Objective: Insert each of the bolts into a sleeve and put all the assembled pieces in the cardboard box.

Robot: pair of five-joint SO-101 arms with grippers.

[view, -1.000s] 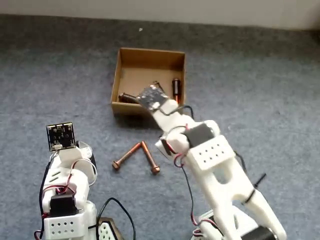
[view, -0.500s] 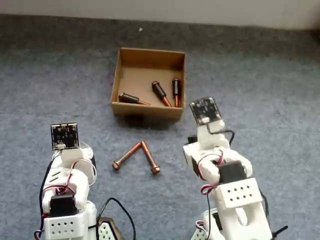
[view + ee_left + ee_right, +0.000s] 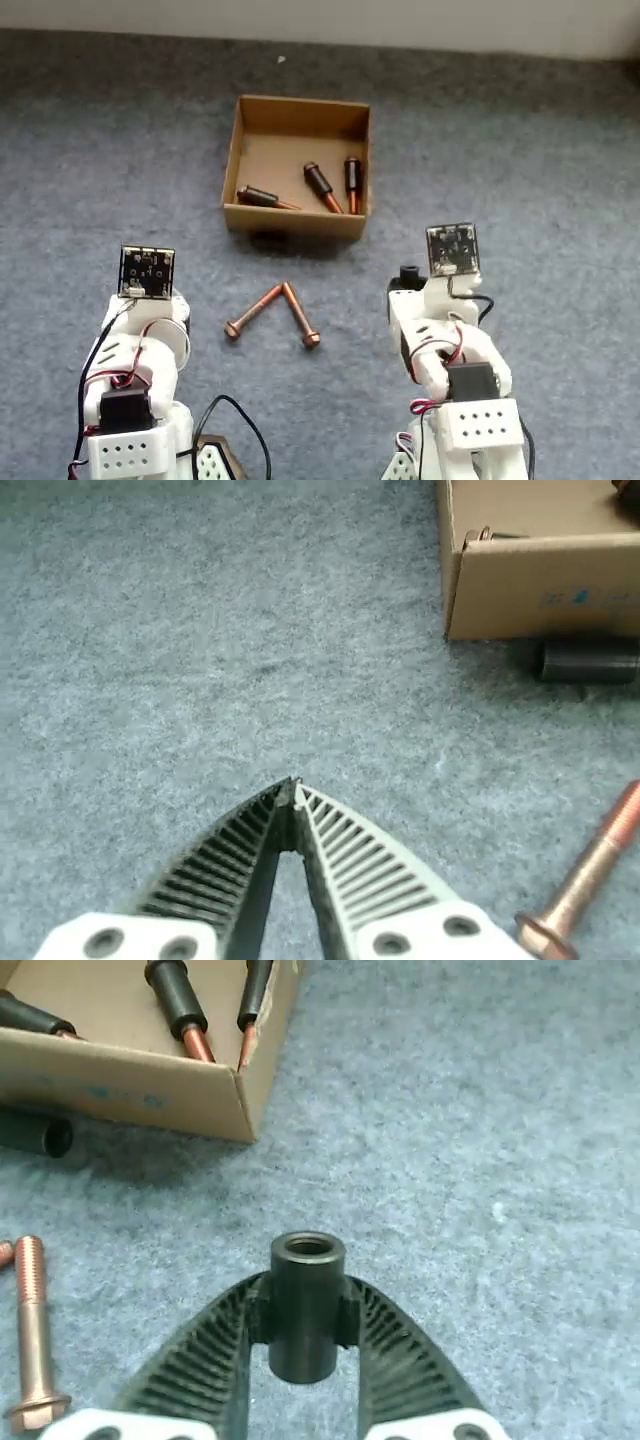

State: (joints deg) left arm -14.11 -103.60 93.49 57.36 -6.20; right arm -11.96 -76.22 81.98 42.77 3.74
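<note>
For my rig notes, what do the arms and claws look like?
The left arm and right arm are white plastic with black motors, red and black cables, and a grid of holes on one segment. Each wrist carries a square black circuit board. The left claw and right claw have black, ribbed, tapering fingers on white mounts with screw holes.

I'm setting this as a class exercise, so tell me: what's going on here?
The right gripper holds a sleeve, off to one side of the box. The left gripper is shut and empty above the carpet. Three assembled pieces lie in the box. Two bare bolts lie on the carpet in front of it, and a second sleeve lies beside the box's front wall.
</note>
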